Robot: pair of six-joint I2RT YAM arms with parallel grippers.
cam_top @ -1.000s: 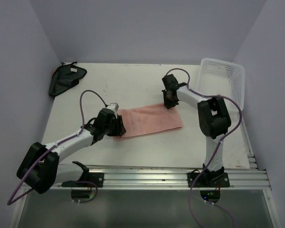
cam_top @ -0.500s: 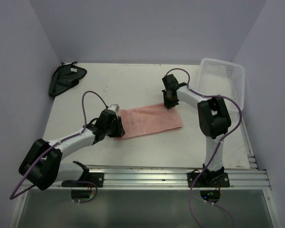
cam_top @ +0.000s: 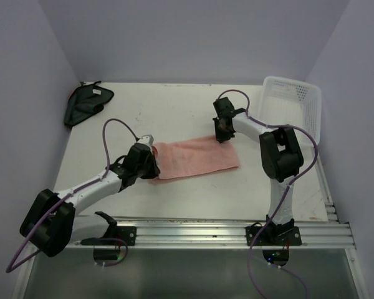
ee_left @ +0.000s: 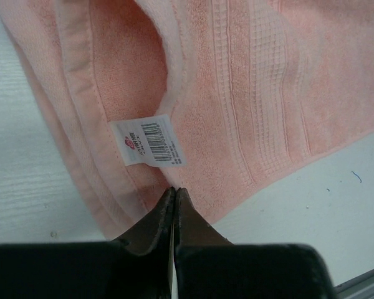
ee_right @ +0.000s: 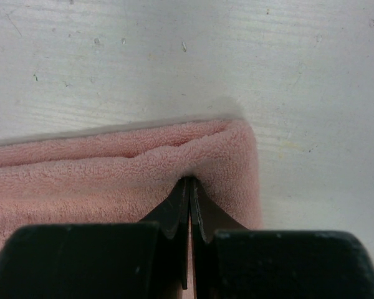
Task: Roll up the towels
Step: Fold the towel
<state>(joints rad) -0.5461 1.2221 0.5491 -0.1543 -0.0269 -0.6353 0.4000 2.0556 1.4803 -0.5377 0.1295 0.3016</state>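
1. The pink towel (cam_top: 196, 157) lies flat near the middle of the table (cam_top: 174, 112), long axis running from 8 o'clock to 2 o'clock in the top view. It is unrolled, so I judge the rolling barely begun.
2. The left gripper (cam_top: 151, 167) is at the towel's 8 o'clock short end. Its jaws are pressed together on the hem; in the wrist view the tips (ee_left: 174, 194) meet right at the cloth edge, just under the white tag (ee_left: 148, 141). It looks like a pinch on the hem, though how much cloth sits between the jaws is hard to see.
3. Why there: the short end is where a roll starts. A flap is turned over beside the tag, at about 12 o'clock from the tips.
4. The right gripper (cam_top: 222, 134) is at the towel's far corner, roughly 1 o'clock of the towel. Its jaws are closed into the terry, and the cloth puckers around the tips (ee_right: 188, 184), so it is gripping the towel edge.
5. Why there: most likely to anchor the far end and keep the towel taut and straight while the left end is turned. This is a judgement only.
6. The dark cloth (cam_top: 86, 103) is bunched in the table's 10 o'clock corner, well apart from both arms and untouched. It is not rolled yet.
7. The white basket (cam_top: 293, 106) sits at the 2 o'clock edge, near the right arm but not touching the towel.
8. Risk: the thin hem could slip from the left pinch.
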